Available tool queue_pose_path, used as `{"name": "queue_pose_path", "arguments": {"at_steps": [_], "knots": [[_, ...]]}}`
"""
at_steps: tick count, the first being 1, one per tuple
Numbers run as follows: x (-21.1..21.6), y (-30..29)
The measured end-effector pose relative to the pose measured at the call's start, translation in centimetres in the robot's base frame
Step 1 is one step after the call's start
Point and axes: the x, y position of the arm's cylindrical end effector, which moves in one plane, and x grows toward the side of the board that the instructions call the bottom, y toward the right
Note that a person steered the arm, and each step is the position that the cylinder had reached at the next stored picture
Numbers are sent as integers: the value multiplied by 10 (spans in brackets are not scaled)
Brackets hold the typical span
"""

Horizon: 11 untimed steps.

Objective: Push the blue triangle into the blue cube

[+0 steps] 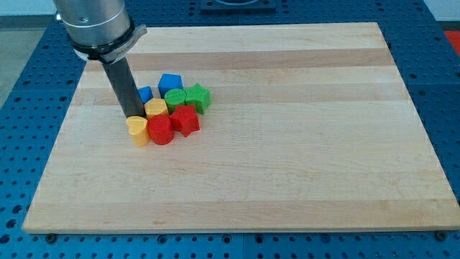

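Starting at the left of the pale wooden counter [302, 144], you have the dark rod coming down from the grey arm housing, and my tip [134, 116] sits at the left edge of a tight cluster of small blocks. There is no gripper on this rig, so nothing is apart, together or clamped; the rod only pushes.

Just in front of my tip lies the yellow heart-shaped block [137, 130], touching or nearly touching it. Right behind the rod, partly hidden by it, is the blue triangle [145, 93]. So little of it shows that you cannot tell which way its point faces or how its long axis runs.

Moving right: the yellow rounded block [156, 108], the red rounded block [160, 130], the red star-like block [185, 119], then the blue cube [169, 83] at the far side, just right of the triangle. Farther right sit the green rounded block [175, 98] and the green star-shaped block [198, 97].

To do this step well, you would probably bring my tip around to the triangle's left side and push rightward and slightly away, slowly, since the gap looks small. Watch the yellow blocks; a careless sweep could drag them along.
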Motion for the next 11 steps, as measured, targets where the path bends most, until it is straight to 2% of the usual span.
{"name": "queue_pose_path", "arguments": {"at_steps": [2,4,11], "knots": [[0,-37],[-18,-33],[-31,4]]}}
